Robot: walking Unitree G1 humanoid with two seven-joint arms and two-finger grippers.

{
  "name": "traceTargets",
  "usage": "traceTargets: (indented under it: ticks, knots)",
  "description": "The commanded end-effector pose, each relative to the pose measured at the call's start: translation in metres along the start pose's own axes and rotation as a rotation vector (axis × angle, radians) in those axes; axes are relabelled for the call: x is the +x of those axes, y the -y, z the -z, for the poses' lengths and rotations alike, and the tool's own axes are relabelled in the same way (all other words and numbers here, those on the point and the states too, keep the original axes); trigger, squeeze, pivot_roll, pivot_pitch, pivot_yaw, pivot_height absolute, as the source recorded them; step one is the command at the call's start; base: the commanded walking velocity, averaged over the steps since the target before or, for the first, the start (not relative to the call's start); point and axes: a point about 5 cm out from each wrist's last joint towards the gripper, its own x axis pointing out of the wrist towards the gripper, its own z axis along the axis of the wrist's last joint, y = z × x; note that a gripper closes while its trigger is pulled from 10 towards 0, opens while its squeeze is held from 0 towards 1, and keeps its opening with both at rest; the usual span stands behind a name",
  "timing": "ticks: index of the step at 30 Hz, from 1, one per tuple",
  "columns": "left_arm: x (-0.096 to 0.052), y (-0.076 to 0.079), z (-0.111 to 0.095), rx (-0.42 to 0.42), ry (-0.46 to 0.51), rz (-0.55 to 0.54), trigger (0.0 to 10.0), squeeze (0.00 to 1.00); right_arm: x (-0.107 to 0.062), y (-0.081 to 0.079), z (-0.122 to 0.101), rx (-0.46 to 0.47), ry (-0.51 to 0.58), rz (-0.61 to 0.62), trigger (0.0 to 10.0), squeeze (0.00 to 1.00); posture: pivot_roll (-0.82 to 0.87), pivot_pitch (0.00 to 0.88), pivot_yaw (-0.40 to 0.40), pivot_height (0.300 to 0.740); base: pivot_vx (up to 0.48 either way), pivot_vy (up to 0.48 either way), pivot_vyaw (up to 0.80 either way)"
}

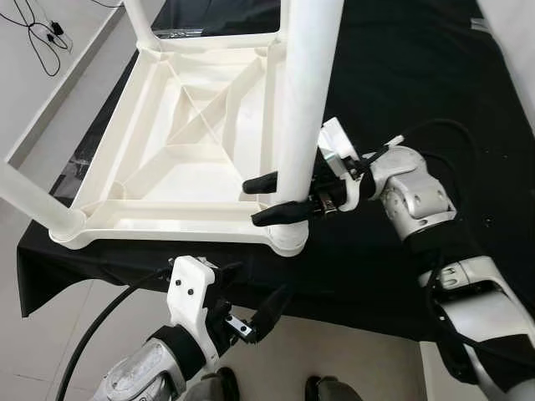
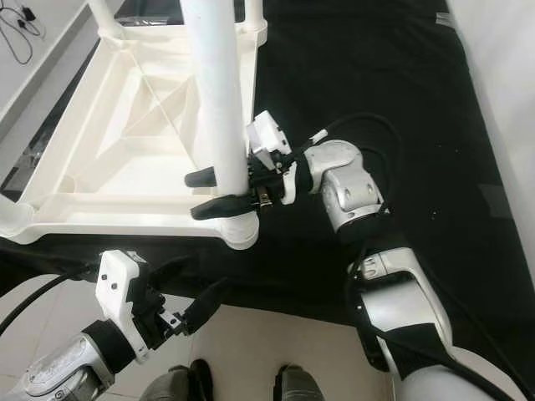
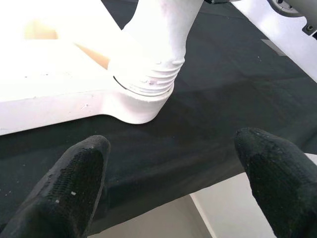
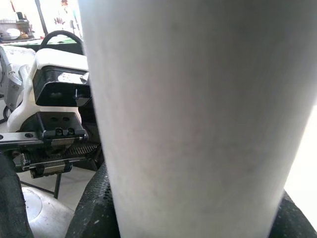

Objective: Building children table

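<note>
White plastic tabletop is lying upside down on the black cloth, sockets up for legs. The right gripper is clamping the near corner leg, likely to twist it home, while the left gripper is hanging wide, empty, below the edge.

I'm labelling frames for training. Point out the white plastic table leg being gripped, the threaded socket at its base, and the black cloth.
white plastic table leg (image 1: pixel 303 100), left eye view, mid-shaft.
threaded socket (image 3: pixel 148 84), left wrist view, ribbed collar.
black cloth (image 2: pixel 368 75), right eye view, bare area.

White table leg between black fingers
</note>
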Motion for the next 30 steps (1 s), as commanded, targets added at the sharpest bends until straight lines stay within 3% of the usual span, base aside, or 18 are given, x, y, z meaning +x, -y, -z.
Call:
traceTargets:
  ticks: [1,4,5,9,10,14,21,23,25,30]
  knots:
    - [-0.001,0.003,0.000,-0.012,0.001,0.004,10.0,0.00,0.015,-0.011,0.025,0.090,-0.019,-0.071,10.0,0.00,0.04,0.309,0.013,0.740,0.000,0.000,0.00]
    - [-0.001,0.003,0.000,-0.012,0.003,0.003,10.0,0.00,0.027,-0.013,0.031,0.082,-0.013,-0.046,10.0,0.00,0.04,0.309,0.011,0.740,0.000,0.000,0.00]
    - [-0.002,0.003,0.000,-0.012,0.004,0.002,10.0,0.00,0.039,-0.010,0.035,0.049,-0.023,0.030,10.0,0.00,0.04,0.309,0.011,0.740,0.000,0.000,0.00]
    - [-0.002,0.002,-0.001,-0.011,0.006,0.001,10.0,0.00,0.049,-0.003,0.039,0.022,-0.055,0.153,10.0,0.00,0.04,0.309,0.010,0.740,0.000,0.000,0.00]
    - [-0.002,0.002,-0.001,-0.011,0.006,0.001,10.0,0.00,0.049,-0.003,0.039,0.022,-0.055,0.153,10.0,0.00,0.04,0.309,0.010,0.740,0.000,0.000,0.00]
    - [-0.002,0.003,-0.001,-0.011,0.007,0.000,10.0,0.00,0.050,0.013,0.048,0.031,-0.150,0.392,10.0,0.00,0.03,0.309,0.007,0.740,0.000,0.000,0.00]
    - [-0.001,0.004,0.000,-0.015,0.010,-0.001,10.0,0.00,0.040,0.017,0.052,0.018,-0.250,0.545,10.0,0.00,0.02,0.310,-0.007,0.740,0.000,0.000,0.00]
    - [-0.001,0.005,0.000,-0.018,0.013,-0.003,10.0,0.00,0.036,0.013,0.059,0.086,-0.297,0.675,10.0,0.00,0.02,0.311,-0.015,0.740,0.000,0.000,0.00]
    - [-0.001,0.005,0.000,-0.019,0.014,-0.003,10.0,0.00,0.035,0.010,0.062,0.113,-0.307,0.721,10.0,0.00,0.02,0.311,-0.015,0.740,0.000,0.000,0.00]
    - [0.000,0.005,0.000,-0.022,0.019,-0.007,10.0,0.00,0.044,-0.021,0.077,0.265,-0.331,0.960,10.0,0.00,0.00,0.313,-0.029,0.740,0.000,0.000,0.00]
